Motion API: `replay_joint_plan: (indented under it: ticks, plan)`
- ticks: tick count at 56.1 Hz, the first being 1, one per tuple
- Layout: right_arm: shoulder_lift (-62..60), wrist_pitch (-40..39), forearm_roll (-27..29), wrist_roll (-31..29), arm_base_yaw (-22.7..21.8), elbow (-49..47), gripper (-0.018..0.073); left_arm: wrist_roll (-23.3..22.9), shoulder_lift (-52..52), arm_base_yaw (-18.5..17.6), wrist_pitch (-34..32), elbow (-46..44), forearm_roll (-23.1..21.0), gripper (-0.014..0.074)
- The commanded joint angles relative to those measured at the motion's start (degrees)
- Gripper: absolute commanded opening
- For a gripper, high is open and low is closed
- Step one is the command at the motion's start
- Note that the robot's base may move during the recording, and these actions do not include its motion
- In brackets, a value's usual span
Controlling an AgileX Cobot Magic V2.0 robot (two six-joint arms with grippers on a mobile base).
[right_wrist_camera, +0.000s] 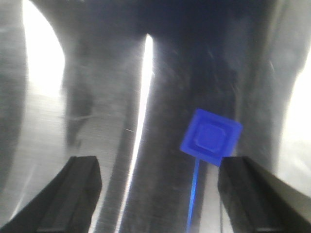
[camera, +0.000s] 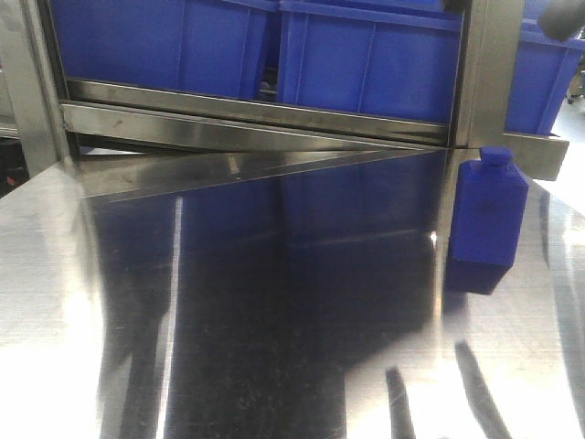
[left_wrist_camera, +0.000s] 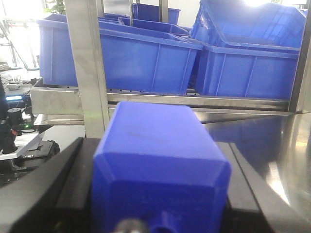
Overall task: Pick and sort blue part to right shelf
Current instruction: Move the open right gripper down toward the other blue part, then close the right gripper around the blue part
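Blue part (left_wrist_camera: 160, 165) sits clamped in left gripper (left_wrist_camera: 155, 145) jaws, facing shelf (left_wrist_camera: 87, 73) tubs (left_wrist_camera: 146, 65). Right gripper (right_wrist_camera: 158, 170) jaws wide open, empty, above second blue part (right_wrist_camera: 211, 137) standing on table (right_wrist_camera: 43, 145). Step looks like right arm reach; next needs lowering over the standing part, then grip.

The blue part (camera: 489, 224) apparently stands on the table (camera: 274, 366) below the shelf (camera: 274, 119).

Front cam sits low, looking across the table (camera: 274, 347) toward the far shelf (camera: 256, 119). Left wrist cam faces those same blue tubs (left_wrist_camera: 146, 63), closer in. Right wrist cam points straight down at the table.
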Motion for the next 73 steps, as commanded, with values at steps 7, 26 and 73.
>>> replay_joint_plan:
  ticks: [7, 26, 73]
  plan:
    - [4.4, 4.9, -9.3, 10.0, 0.6, -6.1, 0.061, -0.1, 0.9, -0.5, -4.7, -1.4, 0.7, 0.0332]
    - [13.9, 5.0, -9.3, 10.6, 0.6, -6.4, 0.061, -0.1, 0.9, -0.5, -4.7, -1.4, 0.7, 0.0332]
    - [22.4, 2.7, -10.2, 5.8, 2.7, -6.1, 0.0128, -0.1, 0.9, -0.5, -4.1, -1.4, 0.7, 0.0332]
